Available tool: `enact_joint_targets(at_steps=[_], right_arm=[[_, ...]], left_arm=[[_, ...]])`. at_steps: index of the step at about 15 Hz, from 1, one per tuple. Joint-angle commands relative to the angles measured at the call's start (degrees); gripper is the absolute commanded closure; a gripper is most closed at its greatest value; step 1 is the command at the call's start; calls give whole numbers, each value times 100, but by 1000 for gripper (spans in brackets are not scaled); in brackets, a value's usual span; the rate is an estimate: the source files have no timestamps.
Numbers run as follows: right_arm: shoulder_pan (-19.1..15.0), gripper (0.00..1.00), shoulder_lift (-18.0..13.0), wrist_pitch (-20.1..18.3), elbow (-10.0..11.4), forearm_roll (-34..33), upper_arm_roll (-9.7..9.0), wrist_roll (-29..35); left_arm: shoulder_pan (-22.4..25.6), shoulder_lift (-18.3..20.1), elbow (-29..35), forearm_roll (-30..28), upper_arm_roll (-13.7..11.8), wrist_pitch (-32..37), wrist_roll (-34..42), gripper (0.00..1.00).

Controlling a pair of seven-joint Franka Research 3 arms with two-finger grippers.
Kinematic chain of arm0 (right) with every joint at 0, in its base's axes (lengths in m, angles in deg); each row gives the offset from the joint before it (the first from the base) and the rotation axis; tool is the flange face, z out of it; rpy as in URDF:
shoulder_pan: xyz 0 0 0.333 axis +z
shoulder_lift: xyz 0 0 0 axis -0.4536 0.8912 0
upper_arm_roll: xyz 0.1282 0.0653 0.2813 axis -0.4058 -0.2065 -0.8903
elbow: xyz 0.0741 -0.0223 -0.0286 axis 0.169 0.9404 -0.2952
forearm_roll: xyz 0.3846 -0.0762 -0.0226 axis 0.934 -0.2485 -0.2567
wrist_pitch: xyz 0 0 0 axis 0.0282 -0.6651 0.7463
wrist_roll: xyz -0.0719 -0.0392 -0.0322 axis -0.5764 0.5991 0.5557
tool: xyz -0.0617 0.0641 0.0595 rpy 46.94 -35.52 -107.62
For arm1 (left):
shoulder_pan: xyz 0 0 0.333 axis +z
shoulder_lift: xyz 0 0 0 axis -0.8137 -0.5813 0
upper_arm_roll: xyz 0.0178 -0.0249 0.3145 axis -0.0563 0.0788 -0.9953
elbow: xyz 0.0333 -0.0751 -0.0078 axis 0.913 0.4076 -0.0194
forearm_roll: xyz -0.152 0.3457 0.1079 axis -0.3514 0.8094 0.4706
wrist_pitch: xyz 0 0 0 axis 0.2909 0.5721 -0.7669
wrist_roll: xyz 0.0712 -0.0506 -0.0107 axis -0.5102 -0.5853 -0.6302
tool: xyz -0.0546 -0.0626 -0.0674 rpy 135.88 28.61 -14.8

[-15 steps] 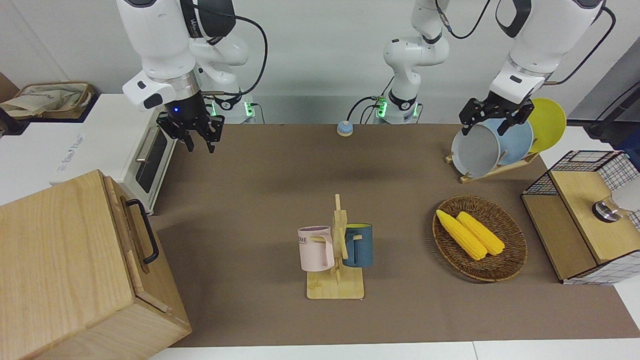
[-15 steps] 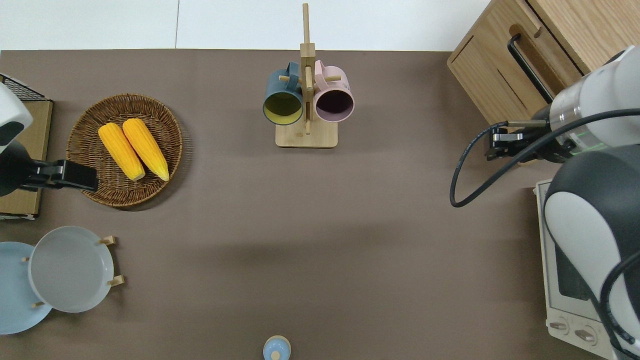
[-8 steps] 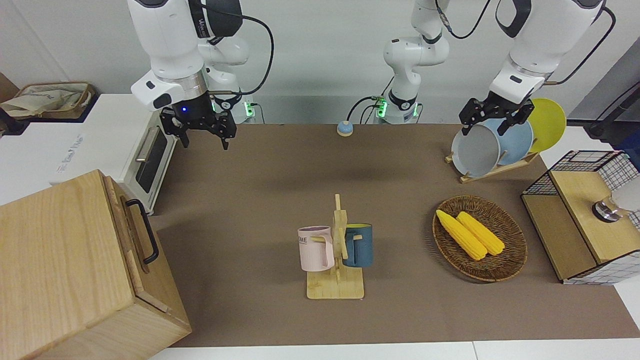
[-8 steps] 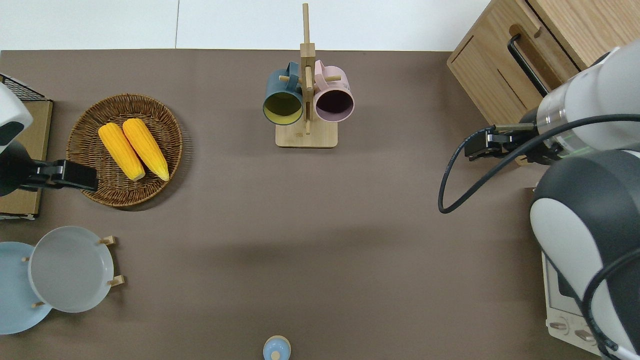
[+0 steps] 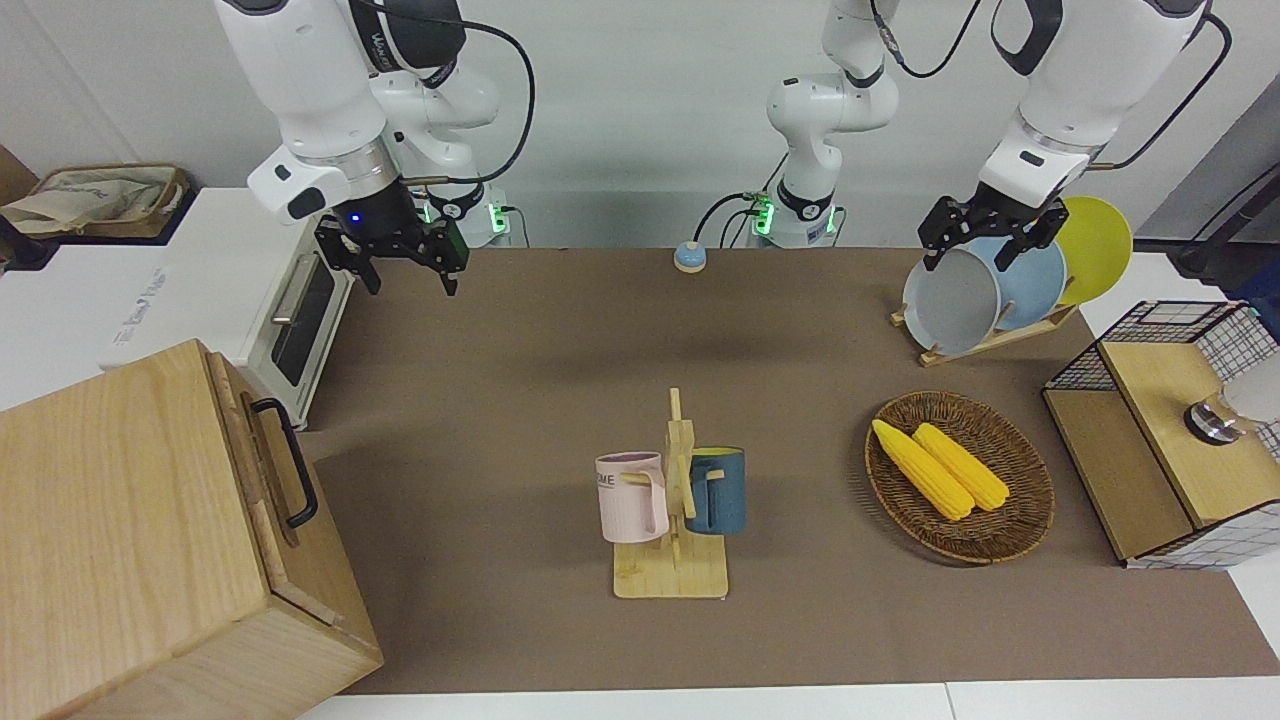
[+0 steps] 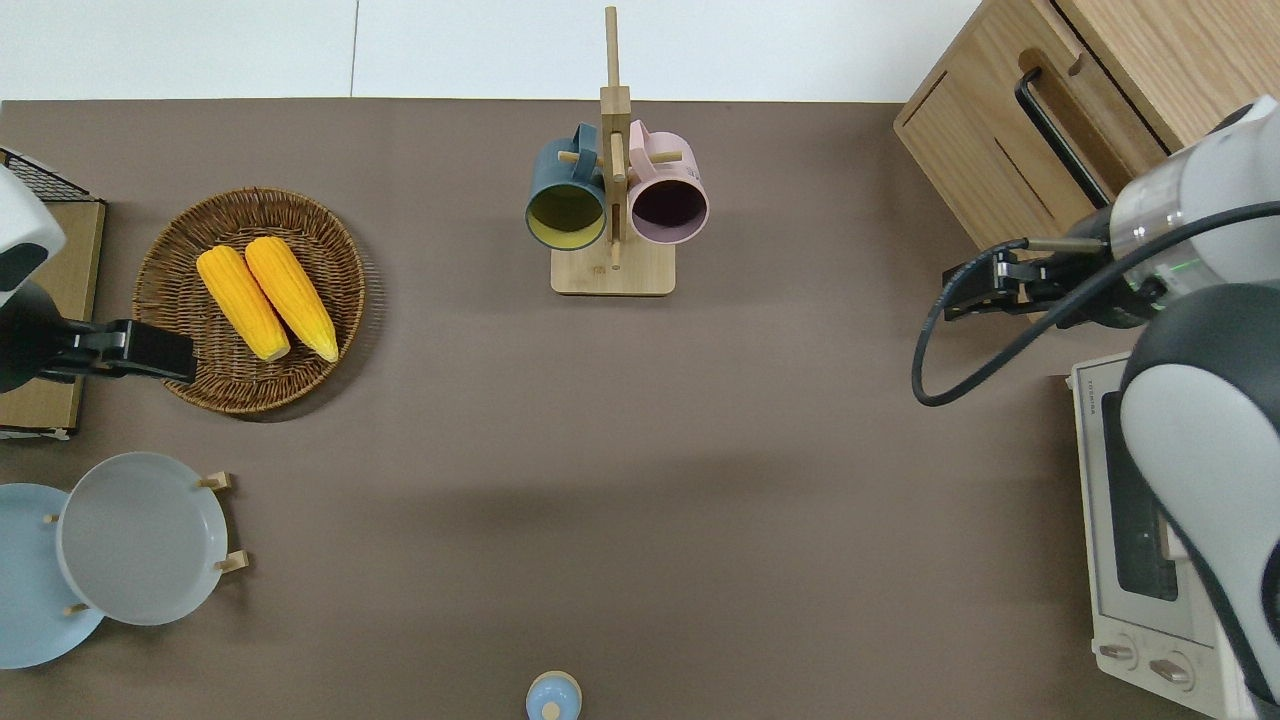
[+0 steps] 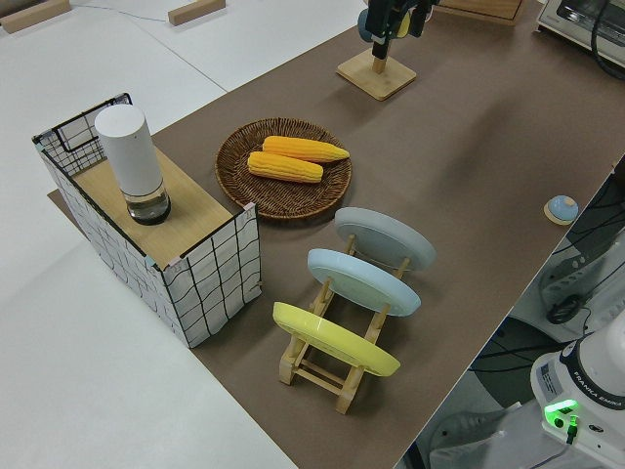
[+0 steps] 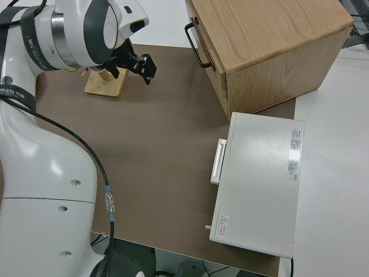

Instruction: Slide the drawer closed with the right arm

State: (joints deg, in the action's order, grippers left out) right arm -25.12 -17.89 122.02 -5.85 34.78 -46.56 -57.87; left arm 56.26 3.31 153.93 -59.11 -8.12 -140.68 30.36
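The light-wood drawer [image 5: 268, 480] with a black loop handle [image 6: 1060, 140] sits in the pale wooden cabinet [image 5: 130, 520] at the right arm's end of the table. Its front panel [image 8: 210, 52] stands nearly flush with the cabinet face. My right gripper [image 5: 408, 280] hangs open and empty in the air. The overhead view shows it [image 6: 960, 300] over the brown mat, just off the cabinet's corner that is nearer to the robots. It touches neither the drawer nor the handle. My left arm is parked, its gripper [image 5: 985, 250] open.
A white toaster oven [image 5: 290, 310] stands beside the cabinet, nearer to the robots. A wooden mug rack [image 5: 675, 500] with two mugs stands mid-table. A wicker basket [image 5: 1020, 520] with corn, a plate rack [image 5: 990, 290] and a wire-mesh rack [image 5: 1170, 430] stand toward the left arm's end.
My right gripper has opened fully but has barely moved from its place by the cabinet. The drawer and the left arm have not moved.
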Motion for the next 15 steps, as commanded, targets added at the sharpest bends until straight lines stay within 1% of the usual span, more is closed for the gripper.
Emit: enact_joint_targets(at_steps=[1,5,12,15], right_arm=[[-89,13,-172,-153,125,149,122,-453],[-221,13,-208,-303,125,79,104,-602],[-72,13,-181,-303,125,-52,52,-462],[148,15,-164,-303,125,-623,43,-347]], left_arm=[[22,-65,-149,98,37,113,56,7],[22,-65,-149,98,37,113,56,7],[22,-65,-149,98,37,113,56,7],[22,-65,-149,98,37,113,56,7]])
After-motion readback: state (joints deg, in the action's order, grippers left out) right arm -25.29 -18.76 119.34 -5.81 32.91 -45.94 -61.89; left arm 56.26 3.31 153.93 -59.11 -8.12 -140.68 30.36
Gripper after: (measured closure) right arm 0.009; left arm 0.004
